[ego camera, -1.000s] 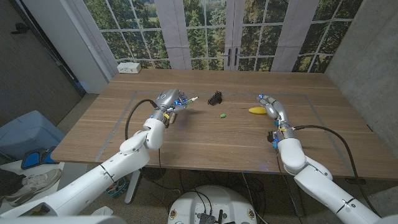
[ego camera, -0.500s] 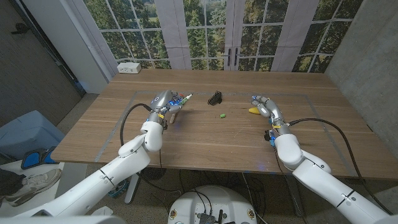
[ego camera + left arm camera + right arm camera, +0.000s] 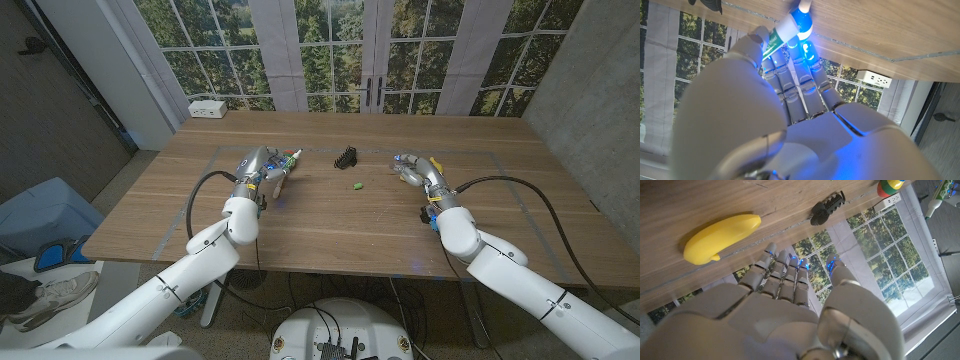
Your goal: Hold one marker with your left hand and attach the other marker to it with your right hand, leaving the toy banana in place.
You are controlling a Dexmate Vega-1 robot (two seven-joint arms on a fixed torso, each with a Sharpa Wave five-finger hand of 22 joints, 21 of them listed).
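Left hand (image 3: 266, 166): raised over the left part of the bench (image 3: 330, 225), fingers closed around a marker (image 3: 290, 157). White barrel with a green label, plain in the left wrist view. Its long axis runs from the hand toward the bench's middle, the free end aimed roughly at the bench's back edge, left of a black ridged piece (image 3: 346, 156).

Right hand (image 3: 416, 170): fingers stretched out and holding nothing. It hovers low by the toy banana (image 3: 720, 236). In the right wrist view the banana lies on the wood just past the fingertips, not touched.

Small green piece (image 3: 357, 185): lies on the bench between the two hands, on the robot's-left side of the right hand and a little nearer the robot than the black piece. Too small to tell its long axis or its colours exactly. Judgement: this is probably the cap of the held marker, but I cannot confirm.

Key relation: the green piece is nearer the right hand than the left. Reaching it means moving sideways toward the left hand, away from the banana, so the banana need not be disturbed.

Count:
- one marker, held
- one small green piece
- one black ridged piece
- one banana

Judgement: the holding half is done; the pick-up and the joining are not yet begun.
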